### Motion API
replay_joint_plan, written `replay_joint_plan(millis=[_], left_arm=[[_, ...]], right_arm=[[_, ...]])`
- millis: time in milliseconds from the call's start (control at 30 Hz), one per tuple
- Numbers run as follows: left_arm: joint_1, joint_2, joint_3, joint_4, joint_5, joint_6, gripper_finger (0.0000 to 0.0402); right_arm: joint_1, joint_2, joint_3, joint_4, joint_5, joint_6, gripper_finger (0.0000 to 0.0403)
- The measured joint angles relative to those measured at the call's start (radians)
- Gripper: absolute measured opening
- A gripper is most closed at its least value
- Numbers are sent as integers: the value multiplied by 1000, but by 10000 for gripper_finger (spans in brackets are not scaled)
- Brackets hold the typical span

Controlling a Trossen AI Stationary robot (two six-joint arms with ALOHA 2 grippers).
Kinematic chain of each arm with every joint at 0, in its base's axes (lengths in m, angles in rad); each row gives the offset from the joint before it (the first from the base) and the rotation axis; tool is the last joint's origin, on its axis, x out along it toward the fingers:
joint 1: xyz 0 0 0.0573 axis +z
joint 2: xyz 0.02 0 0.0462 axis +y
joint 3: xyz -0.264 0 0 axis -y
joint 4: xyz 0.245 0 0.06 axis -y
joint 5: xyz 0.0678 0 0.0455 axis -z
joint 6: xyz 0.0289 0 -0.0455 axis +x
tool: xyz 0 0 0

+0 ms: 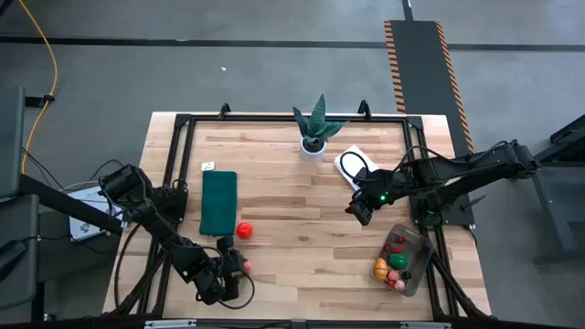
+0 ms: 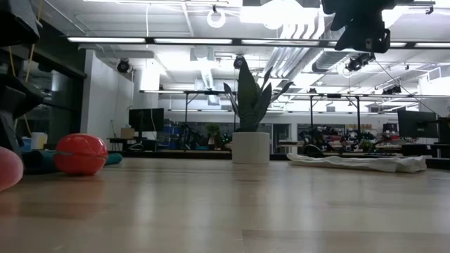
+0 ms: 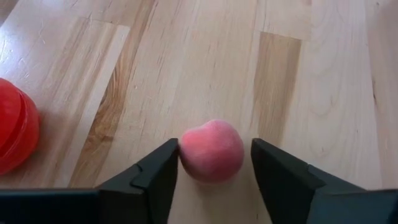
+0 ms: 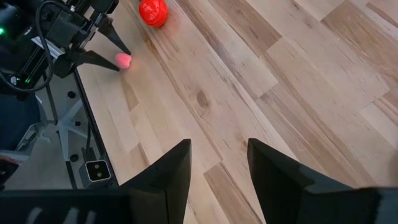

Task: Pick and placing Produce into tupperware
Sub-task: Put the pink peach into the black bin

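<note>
A small pink fruit (image 3: 211,150) lies on the wood near the table's near left corner, between the open fingers of my left gripper (image 1: 239,266). A red tomato-like fruit (image 1: 244,230) rests on the table beside a dark green mat (image 1: 218,203). It also shows in the low view, red fruit (image 2: 81,153). The tupperware (image 1: 416,239) stands at the near right with several fruits inside. My right gripper (image 4: 217,163) hangs open and empty above the table's right middle. My left gripper has one finger (image 3: 163,171) against the pink fruit's side (image 3: 184,152). The other finger (image 3: 270,168) stands a small gap away from it. The fingers slant down from the table's left. The fruit rests on the table.
A spiky plant in a white pot (image 1: 314,137) stands at the far middle. A white cloth (image 1: 351,164) lies to its right. A black frame (image 1: 183,137) runs round the tabletop. Bare wood spans the table's middle.
</note>
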Motion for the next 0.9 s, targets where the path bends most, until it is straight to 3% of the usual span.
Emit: replay_joint_plan(millis=[300, 900], left_arm=[[0, 0, 0, 0, 5, 0, 131], [0, -3, 54, -10, -39, 23, 136]], right_arm=[[0, 0, 0, 0, 0, 0, 149], [0, 0, 0, 8, 0, 0, 149]])
